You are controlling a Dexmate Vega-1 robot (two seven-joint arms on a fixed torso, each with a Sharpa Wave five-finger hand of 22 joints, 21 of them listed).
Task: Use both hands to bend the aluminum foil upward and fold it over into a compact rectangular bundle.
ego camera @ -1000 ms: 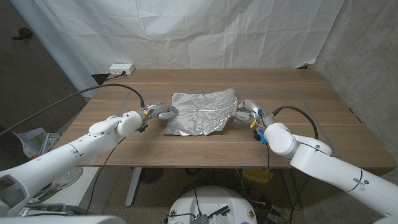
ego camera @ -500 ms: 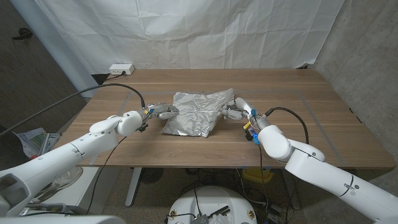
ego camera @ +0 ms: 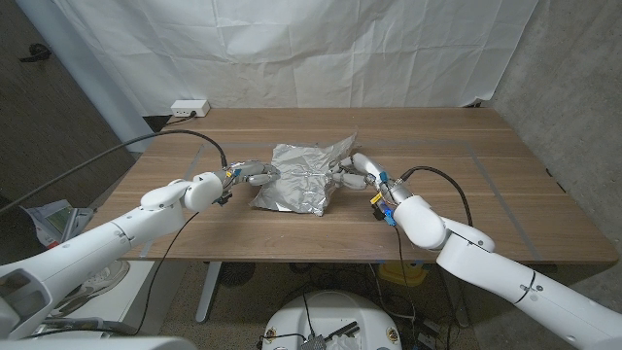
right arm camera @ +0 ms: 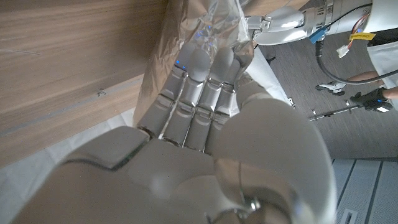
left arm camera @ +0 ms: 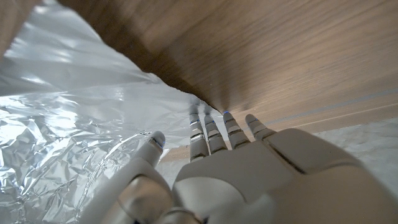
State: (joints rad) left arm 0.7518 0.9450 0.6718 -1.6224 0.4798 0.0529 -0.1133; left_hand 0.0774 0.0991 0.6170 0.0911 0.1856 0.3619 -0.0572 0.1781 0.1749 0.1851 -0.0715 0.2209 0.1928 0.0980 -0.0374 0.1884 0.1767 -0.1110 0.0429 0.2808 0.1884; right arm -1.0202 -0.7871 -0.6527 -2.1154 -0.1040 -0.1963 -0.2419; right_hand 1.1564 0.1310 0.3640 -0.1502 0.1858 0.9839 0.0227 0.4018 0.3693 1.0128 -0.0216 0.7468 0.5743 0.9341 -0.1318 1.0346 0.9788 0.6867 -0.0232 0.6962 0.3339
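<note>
At the centre of the head view, the aluminum foil lies crumpled on the wooden counter, its long axis running left to right across the frame, between my two robot hands. My left robot hand sits at the sheet's left edge, just left of centre; my right robot hand is at the right edge, where the foil is lifted into a raised flap pointing toward the upper middle of the frame. Both touch the sheet, one at each end, so the fold turns on carrying that raised right side leftward, across the long axis, toward my left hand.

My right hand has its fingers held close together and curled around the raised foil; I judge it is gripping the flap rather than pushing it, though the contact side is hidden. My left hand's fingers are spread; its fingertips rest at the foil's edge in the left wrist view, and whether the thumb pins the sheet I cannot tell.

The left wrist view shows what the head view cannot: the foil's corner tapering to a point against the bare wood right at my fingertips, with creased sheet filling the left of the frame. The right wrist view, upper middle, shows the foil standing up just beyond my right fingers, with my left arm's wrist in the upper right beyond it.
</note>
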